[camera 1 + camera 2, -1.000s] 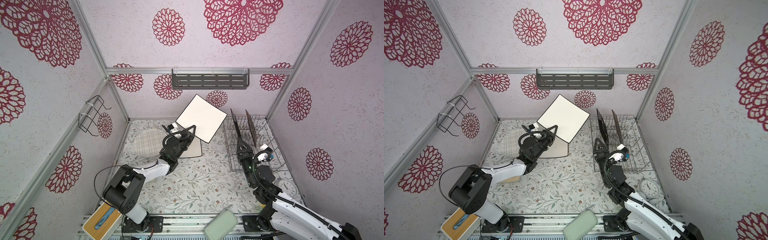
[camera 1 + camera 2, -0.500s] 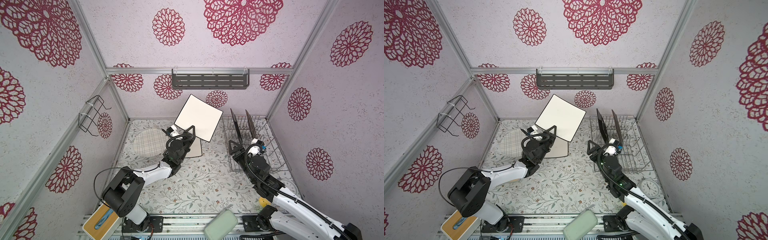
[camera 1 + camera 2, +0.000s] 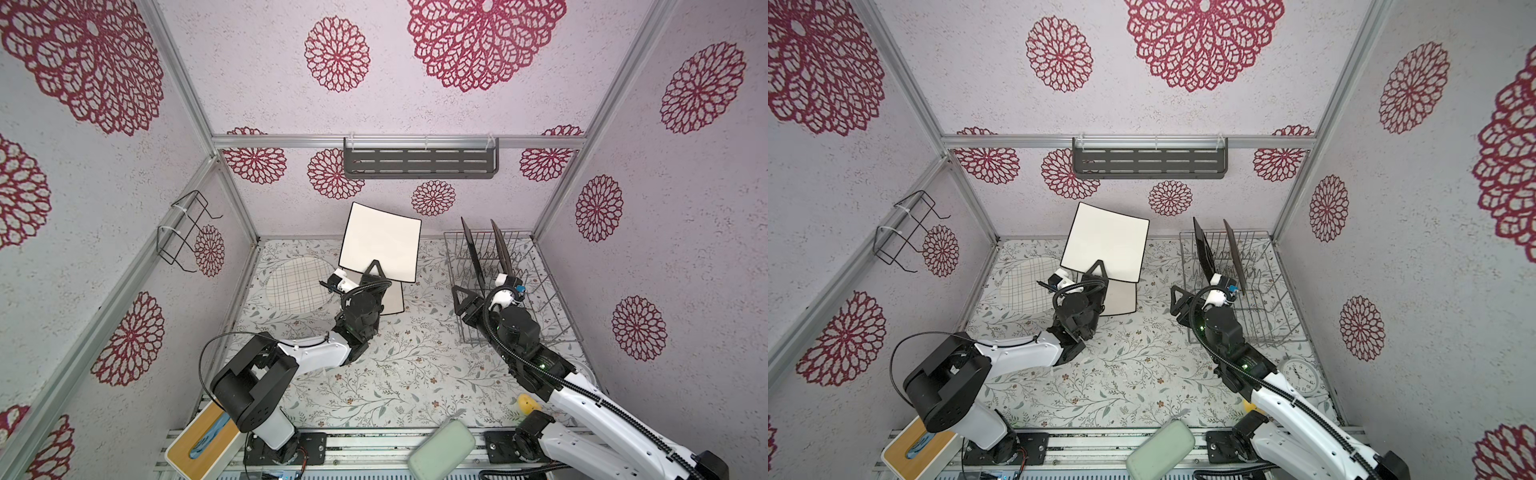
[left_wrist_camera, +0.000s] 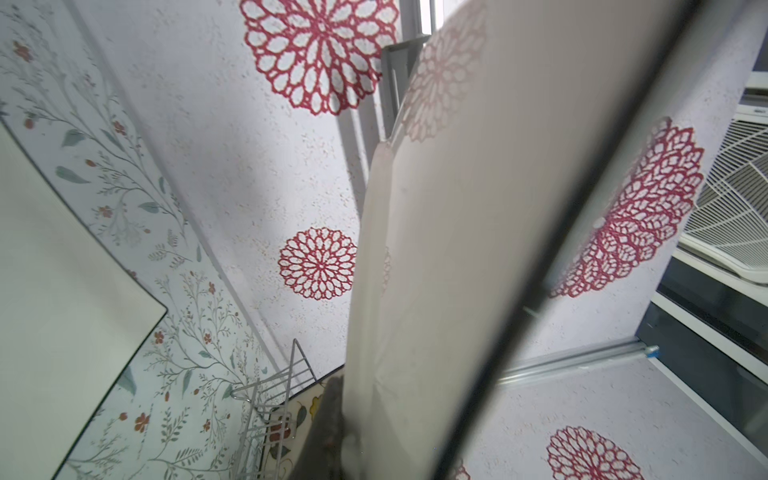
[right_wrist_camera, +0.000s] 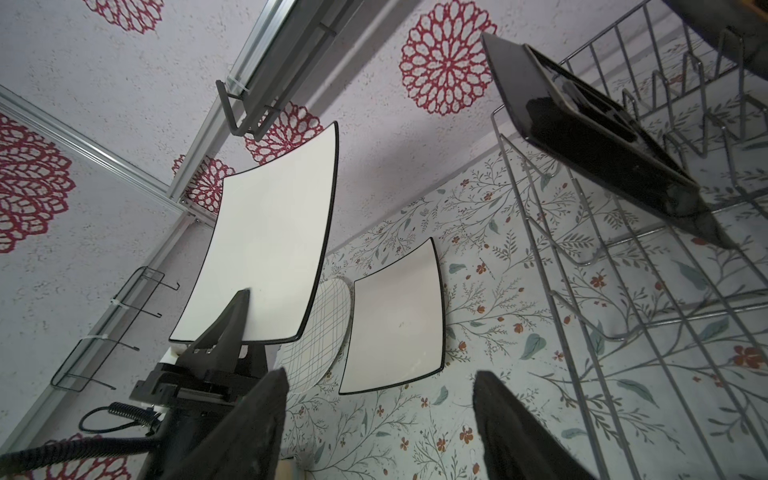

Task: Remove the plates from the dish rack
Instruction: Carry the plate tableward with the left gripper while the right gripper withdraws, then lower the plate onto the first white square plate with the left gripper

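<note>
My left gripper (image 3: 374,272) is shut on the lower edge of a white plate with a black rim (image 3: 380,243), held upright above the table in both top views (image 3: 1104,243). In the left wrist view that plate (image 4: 436,249) runs edge-on out of the jaws. Under it, a matching white plate (image 3: 395,297) and a round grid plate (image 3: 297,284) lie flat. The silver dish rack (image 3: 540,316) holds two dark plates on edge (image 3: 471,253) (image 3: 500,249). My right gripper (image 5: 378,415) stands open and empty just left of the rack's front.
A black wire holder (image 3: 183,232) hangs on the left wall. A grey slotted shelf (image 3: 419,162) hangs on the back wall. A clock (image 3: 1300,374) lies beside the right arm. A tissue box (image 3: 203,440) and a green sponge (image 3: 440,444) sit at the front edge.
The right gripper has swung from the rack toward the left and opened wider. The left gripper has shifted the held plate slightly left and turned it.
</note>
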You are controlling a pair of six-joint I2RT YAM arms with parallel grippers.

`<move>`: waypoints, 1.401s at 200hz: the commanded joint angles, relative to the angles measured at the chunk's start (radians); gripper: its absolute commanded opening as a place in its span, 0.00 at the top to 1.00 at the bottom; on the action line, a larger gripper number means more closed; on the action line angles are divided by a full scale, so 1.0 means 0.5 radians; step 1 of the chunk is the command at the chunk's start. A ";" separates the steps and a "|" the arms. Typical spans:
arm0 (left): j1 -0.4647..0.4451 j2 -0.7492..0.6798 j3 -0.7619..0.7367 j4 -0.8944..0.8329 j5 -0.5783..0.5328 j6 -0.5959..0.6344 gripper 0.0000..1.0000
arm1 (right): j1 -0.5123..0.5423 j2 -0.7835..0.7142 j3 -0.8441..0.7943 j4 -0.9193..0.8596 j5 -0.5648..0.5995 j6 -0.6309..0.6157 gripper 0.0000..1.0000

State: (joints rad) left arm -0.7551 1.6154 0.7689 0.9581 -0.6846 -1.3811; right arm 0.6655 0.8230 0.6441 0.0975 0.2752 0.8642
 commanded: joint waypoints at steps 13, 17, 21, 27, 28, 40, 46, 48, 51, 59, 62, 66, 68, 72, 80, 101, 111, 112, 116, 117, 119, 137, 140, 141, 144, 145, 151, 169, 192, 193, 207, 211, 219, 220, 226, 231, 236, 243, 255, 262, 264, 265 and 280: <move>-0.045 -0.012 0.040 0.299 -0.199 -0.176 1.00 | -0.009 -0.037 0.034 -0.038 0.103 -0.121 0.26; -0.045 -0.003 0.035 0.302 -0.205 -0.193 1.00 | -0.010 -0.032 0.034 -0.038 0.101 -0.121 0.25; -0.044 0.008 0.031 0.307 -0.216 -0.209 1.00 | -0.010 -0.027 0.034 -0.036 0.098 -0.121 0.25; -0.045 0.027 0.022 0.321 -0.238 -0.228 1.00 | -0.012 -0.015 0.035 -0.035 0.097 -0.119 0.25; -0.045 0.031 0.020 0.322 -0.241 -0.233 1.00 | -0.012 -0.013 0.034 -0.035 0.097 -0.117 0.25; -0.045 0.069 0.002 0.321 -0.287 -0.299 1.00 | -0.013 0.010 0.032 -0.025 0.072 -0.103 0.23; -0.045 0.086 -0.006 0.315 -0.305 -0.331 1.00 | -0.012 0.022 0.030 -0.015 0.051 -0.100 0.23; -0.045 0.090 -0.009 0.313 -0.312 -0.339 1.00 | -0.012 0.029 0.028 -0.012 0.046 -0.097 0.22; -0.045 0.096 -0.012 0.309 -0.320 -0.348 1.00 | -0.012 0.034 0.028 -0.006 0.036 -0.094 0.22; -0.045 0.104 -0.021 0.281 -0.341 -0.378 1.00 | -0.012 0.054 0.025 0.011 0.014 -0.095 0.21; -0.045 0.104 -0.023 0.262 -0.348 -0.397 1.00 | -0.011 0.063 0.025 0.015 0.008 -0.094 0.21; -0.045 0.103 -0.025 0.228 -0.356 -0.421 1.00 | -0.012 0.073 0.025 0.017 0.001 -0.094 0.21; -0.045 0.101 -0.024 0.210 -0.359 -0.434 1.00 | -0.010 0.078 0.027 0.017 -0.003 -0.093 0.21; -0.045 0.099 -0.028 0.174 -0.368 -0.458 1.00 | -0.010 0.084 0.029 0.017 -0.005 -0.096 0.21; -0.045 0.090 -0.025 0.106 -0.379 -0.487 1.00 | -0.009 0.105 0.034 0.011 -0.008 -0.102 0.21; -0.045 0.078 -0.026 0.000 -0.406 -0.528 1.00 | -0.010 0.130 0.031 0.013 -0.026 -0.101 0.21; -0.046 0.080 -0.028 -0.021 -0.423 -0.526 1.00 | -0.009 0.138 0.022 0.024 -0.031 -0.097 0.21; -0.046 0.080 -0.028 -0.027 -0.425 -0.531 1.00 | -0.009 0.140 0.022 0.025 -0.032 -0.097 0.21; -0.045 0.078 -0.028 -0.055 -0.430 -0.551 1.00 | -0.009 0.145 0.017 0.031 -0.033 -0.094 0.21; -0.045 0.079 -0.026 -0.065 -0.432 -0.562 1.00 | -0.009 0.145 0.017 0.032 -0.036 -0.092 0.21; -0.045 0.078 -0.026 -0.082 -0.434 -0.578 1.00 | -0.009 0.146 0.016 0.034 -0.037 -0.091 0.21; -0.042 0.079 -0.021 -0.167 -0.441 -0.644 1.00 | -0.009 0.161 0.008 0.041 -0.042 -0.080 0.21; -0.039 0.082 -0.019 -0.174 -0.439 -0.656 1.00 | -0.009 0.163 0.007 0.041 -0.039 -0.075 0.21; -0.039 0.082 -0.019 -0.174 -0.439 -0.659 1.00 | -0.009 0.163 0.007 0.041 -0.037 -0.073 0.21; -0.039 0.085 -0.019 -0.170 -0.436 -0.660 1.00 | -0.009 0.166 0.006 0.044 -0.033 -0.070 0.21; -0.038 0.087 -0.019 -0.169 -0.434 -0.661 1.00 | -0.009 0.165 0.005 0.044 -0.034 -0.068 0.21; -0.032 0.096 -0.019 -0.149 -0.419 -0.642 1.00 | -0.009 0.169 0.003 0.050 -0.029 -0.066 0.21; -0.015 0.116 -0.026 -0.082 -0.404 -0.579 1.00 | -0.009 0.181 0.014 0.057 -0.032 -0.063 0.20; -0.002 0.117 -0.026 -0.090 -0.393 -0.538 1.00 | -0.009 0.205 0.039 0.045 -0.048 -0.074 0.20; -0.001 0.117 -0.024 -0.095 -0.392 -0.536 1.00 | -0.009 0.204 0.040 0.043 -0.048 -0.075 0.20; 0.023 0.108 0.005 -0.191 -0.331 -0.574 1.00 | -0.009 0.217 0.043 0.044 -0.050 -0.079 0.20; 0.034 0.107 0.019 -0.233 -0.304 -0.593 1.00 | -0.009 0.219 0.042 0.045 -0.049 -0.076 0.20; 0.059 0.109 0.050 -0.311 -0.235 -0.626 1.00 | -0.009 0.225 0.038 0.054 -0.044 -0.075 0.20; 0.062 0.110 0.054 -0.321 -0.226 -0.630 1.00 | -0.009 0.227 0.036 0.057 -0.044 -0.073 0.20; 0.080 0.110 0.076 -0.386 -0.176 -0.671 1.00 | -0.009 0.228 0.031 0.068 -0.044 -0.070 0.20; 0.094 0.113 0.090 -0.447 -0.142 -0.725 1.00 | -0.010 0.231 0.026 0.077 -0.042 -0.066 0.20; 0.104 0.116 0.099 -0.493 -0.112 -0.774 1.00 | -0.009 0.234 0.025 0.081 -0.044 -0.063 0.20; 0.113 0.122 0.104 -0.519 -0.092 -0.799 1.00 | -0.009 0.236 0.025 0.087 -0.043 -0.063 0.20; 0.117 0.136 0.098 -0.509 -0.101 -0.805 1.00 | -0.011 0.240 0.025 0.088 -0.043 -0.060 0.20; 0.119 0.148 0.092 -0.481 -0.111 -0.796 1.00 | -0.010 0.244 0.028 0.087 -0.044 -0.062 0.20; 0.119 0.151 0.091 -0.472 -0.112 -0.794 1.00 | -0.010 0.245 0.028 0.087 -0.044 -0.062 0.20; 0.121 0.154 0.091 -0.470 -0.112 -0.794 1.00 | -0.009 0.244 0.028 0.087 -0.043 -0.062 0.20; 0.133 0.180 0.085 -0.438 -0.113 -0.793 1.00 | -0.009 0.257 0.034 0.087 -0.044 -0.065 0.20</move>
State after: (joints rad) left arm -0.6991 1.7016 0.7673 0.6075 -0.7341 -1.7496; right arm 0.6640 0.9482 0.6441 0.1001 0.2569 0.8387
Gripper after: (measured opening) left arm 0.141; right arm 0.801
